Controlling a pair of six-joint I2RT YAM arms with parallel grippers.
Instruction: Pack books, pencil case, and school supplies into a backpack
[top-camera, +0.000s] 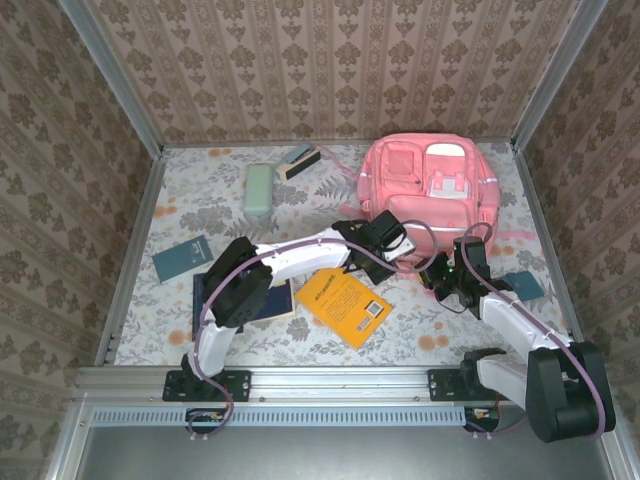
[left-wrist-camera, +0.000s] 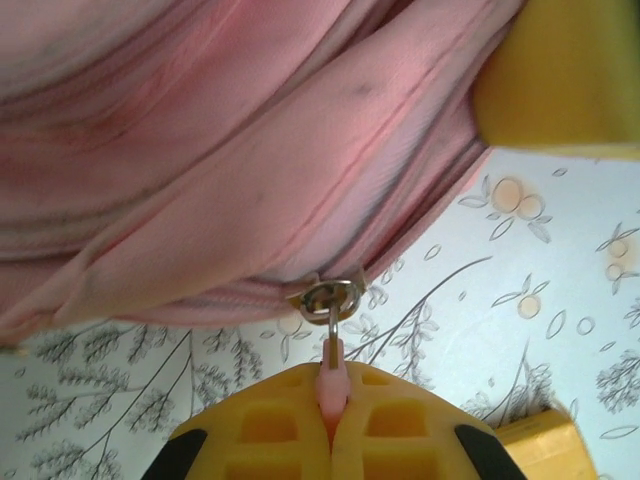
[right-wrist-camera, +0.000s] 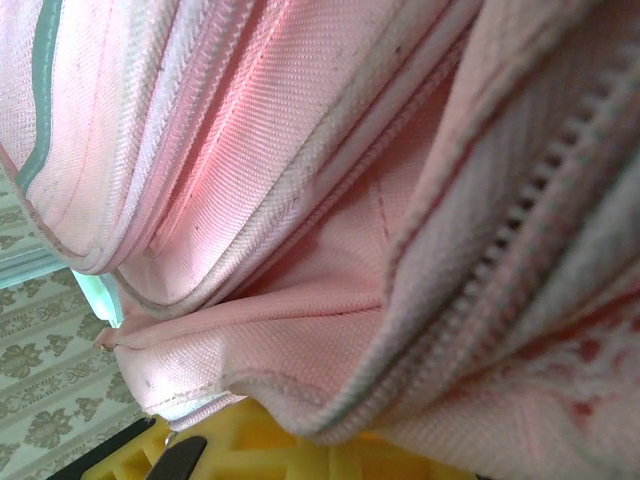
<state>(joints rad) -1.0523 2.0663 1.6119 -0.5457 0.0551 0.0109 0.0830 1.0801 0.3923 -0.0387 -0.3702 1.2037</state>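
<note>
The pink backpack (top-camera: 425, 185) lies at the back right. At its near left edge my left gripper (top-camera: 398, 246) (left-wrist-camera: 333, 405) is shut on the pink zipper pull (left-wrist-camera: 333, 378), which hangs from a metal slider (left-wrist-camera: 330, 297). My right gripper (top-camera: 455, 268) (right-wrist-camera: 330, 446) is pressed to the near edge, and its yellow fingers look shut on a fabric hem (right-wrist-camera: 300, 390). The orange-yellow book (top-camera: 345, 305) lies in front. Dark navy books (top-camera: 240, 300) sit partly under the left arm. The teal booklet (top-camera: 182, 258), mint pencil case (top-camera: 260, 188) and stapler-like block (top-camera: 298, 160) lie to the left.
A dark teal flat item (top-camera: 522, 285) lies by the right forearm. Metal frame rails (top-camera: 130, 250) and patterned walls close in the floral table (top-camera: 200, 200) on three sides. A thin pink strap (top-camera: 515, 236) trails right of the backpack.
</note>
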